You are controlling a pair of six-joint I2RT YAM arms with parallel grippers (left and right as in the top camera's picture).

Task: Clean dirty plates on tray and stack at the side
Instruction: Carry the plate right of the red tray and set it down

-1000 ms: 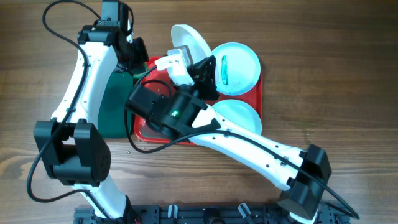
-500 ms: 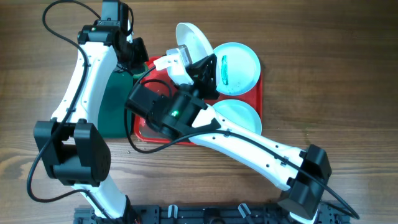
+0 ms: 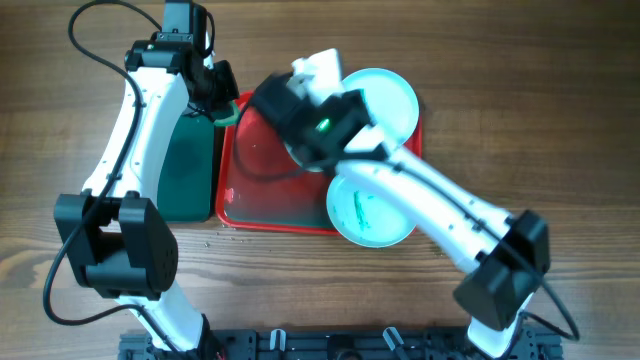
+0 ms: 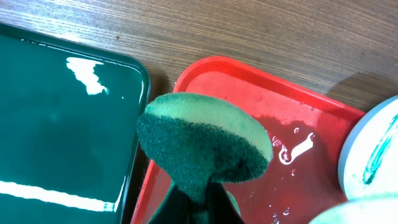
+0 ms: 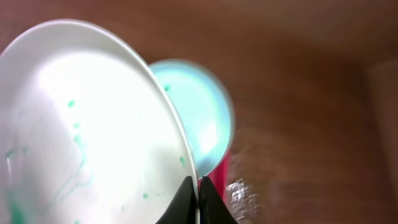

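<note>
**Right arm (image 3: pixel 430 195) swings over tray (image 3: pixel 265 175), white plate (image 5: pixel 81 137) in grip**

Swung toward 12 o'clock since a second ago, the right arm still covers part of the red tray's floor. The right end effector (image 5: pixel 198 186) pinches the tilted white plate by its rim. One aqua plate (image 3: pixel 390 100) sits at the tray's 1 o'clock. A smeared aqua plate (image 3: pixel 365 210) at 5 o'clock overhangs the rim. The left end effector (image 4: pixel 196 205) is clamped on a green sponge (image 4: pixel 199 140) over the 11 o'clock corner, beside a dark green tray (image 4: pixel 62 124) on the desk (image 3: pixel 520 100).
</note>
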